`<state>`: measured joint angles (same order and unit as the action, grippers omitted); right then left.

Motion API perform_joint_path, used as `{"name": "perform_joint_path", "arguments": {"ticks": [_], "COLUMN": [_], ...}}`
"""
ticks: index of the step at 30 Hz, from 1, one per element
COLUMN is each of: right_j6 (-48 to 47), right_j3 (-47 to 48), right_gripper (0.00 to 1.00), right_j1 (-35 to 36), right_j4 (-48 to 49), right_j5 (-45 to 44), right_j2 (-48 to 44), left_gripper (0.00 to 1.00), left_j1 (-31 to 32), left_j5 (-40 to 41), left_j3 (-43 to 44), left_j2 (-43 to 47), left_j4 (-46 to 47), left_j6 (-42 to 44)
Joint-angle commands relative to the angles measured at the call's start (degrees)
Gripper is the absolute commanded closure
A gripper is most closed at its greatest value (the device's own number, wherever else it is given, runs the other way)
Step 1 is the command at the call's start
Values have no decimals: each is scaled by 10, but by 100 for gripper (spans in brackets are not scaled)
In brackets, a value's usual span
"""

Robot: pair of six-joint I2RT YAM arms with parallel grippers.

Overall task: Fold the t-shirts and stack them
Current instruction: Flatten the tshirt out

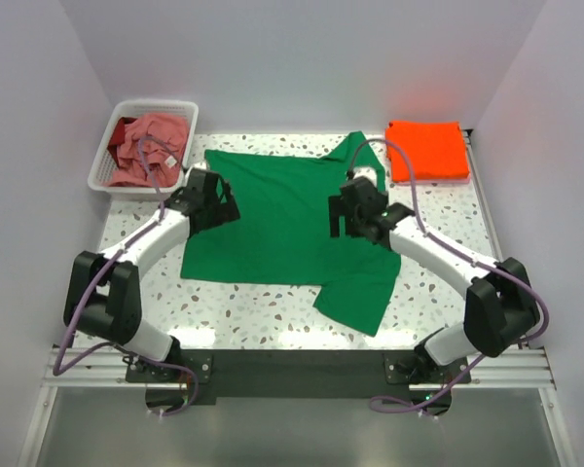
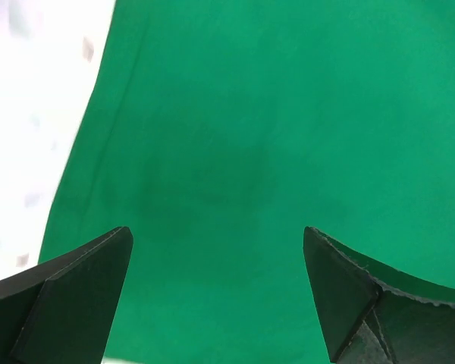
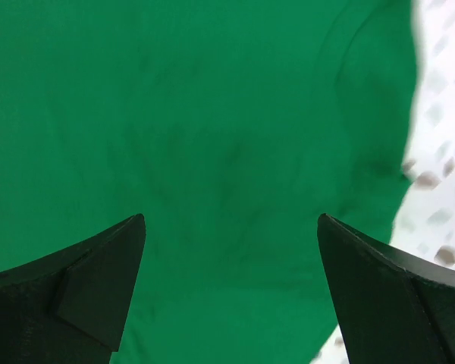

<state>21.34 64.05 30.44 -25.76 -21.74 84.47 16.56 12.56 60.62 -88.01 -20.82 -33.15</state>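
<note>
The green shirt [image 1: 282,219] lies spread flat in the middle of the table [image 1: 263,316]. Its long axis runs left to right, with the hem at the left and the sleeves at the right, the near sleeve hanging toward the arms. The cloth is smooth and plain.

The left gripper [image 1: 217,199] hovers over the hem side and the right gripper [image 1: 344,212] over the sleeve side. Both are wide open and hold nothing.

A folded orange shirt [image 1: 426,148] sits at the far right. The pink shirt [image 1: 154,146] lies crumpled in the white basket [image 1: 156,103] at the far left.

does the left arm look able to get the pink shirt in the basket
Probably yes: the left hand hovers open near the basket, and the pink shirt lies uncovered on top.
</note>
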Motion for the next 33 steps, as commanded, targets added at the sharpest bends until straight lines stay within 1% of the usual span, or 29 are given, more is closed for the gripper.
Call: {"name": "perform_joint_path", "arguments": {"ticks": [1, 2, 5, 8, 12, 17, 19, 20, 23, 26, 30, 33], "right_j6": [48, 57, 69, 99, 119, 146, 157, 169, 187, 201, 212, 212], "right_j3": [-51, -59, -89, -117, -158, -182, -192, -195, -205, -207, -206, -197], "right_gripper": [2, 2, 2, 2, 2, 2, 2, 2, 2, 2, 1, 2], "right_j1": [51, 79, 122, 142, 164, 191, 213, 221, 249, 273, 296, 312], "right_j4": [-60, -68, -74, -74, -64, -55, -57, -59, -60, -59, -62, -61], "right_j5": [14, 18, 29, 37, 43, 67, 78, 80, 92, 97, 106, 109], "right_j2": [-10, -13, -24, -27, -28, -19, -18, -20, -26, -30, -35, -56], "left_gripper": [0, 0, 0, 0, 0, 0, 0, 0, 0, 0, 0, 0], "left_j1": [-7, -7, -7, -11, -18, -19, -21, -22, -36, -44, -48, -48], "left_j5": [3, 12, 38, 69, 82, 95, 114, 132, 150, 175, 206, 207], "left_j3": [-91, -106, -146, -183, -193, -208, -219, -223, -238, -243, -236, -233], "left_j2": [42, 57, 74, 77, 50, 39, 44, 54, 76, 95, 100, 104], "left_j4": [10, 6, -26, -13, -30, -62, -91, -104, -143, -170, -207, -220], "left_j6": [-53, -55, -89, -90, -99, -125, -152, -178, -212, -236, -267, -273]}}
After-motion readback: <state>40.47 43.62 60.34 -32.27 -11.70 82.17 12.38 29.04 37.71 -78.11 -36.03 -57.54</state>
